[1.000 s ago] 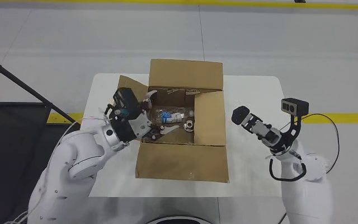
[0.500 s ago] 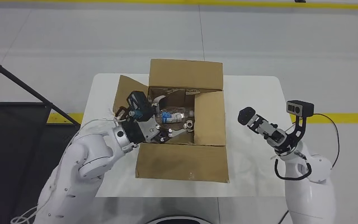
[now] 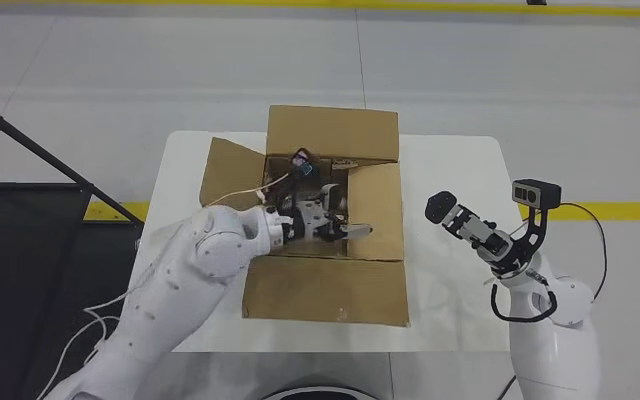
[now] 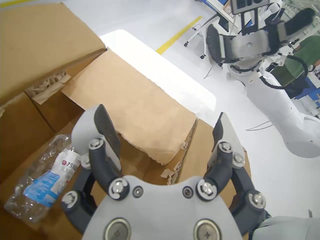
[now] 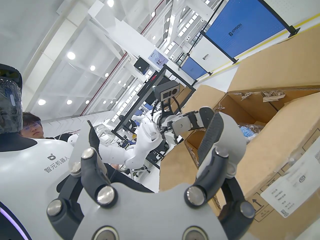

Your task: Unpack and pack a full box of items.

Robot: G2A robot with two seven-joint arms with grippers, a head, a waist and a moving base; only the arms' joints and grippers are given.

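Bottle [image 4: 45, 176] lies sideways in the box [image 3: 325, 290], thin crinkly plastic, probably light and crushy, so grab mid-label gently. Left pincer [image 4: 160, 116] gapes empty just beside it; right pincer [image 5: 155, 123] is open too, well apart over the tabletop [image 3: 450, 160].

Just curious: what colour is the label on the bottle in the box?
The label is white and blue; clearest in the left wrist view.

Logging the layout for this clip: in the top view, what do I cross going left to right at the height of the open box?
left box flap → left gripper → right box flap → right gripper
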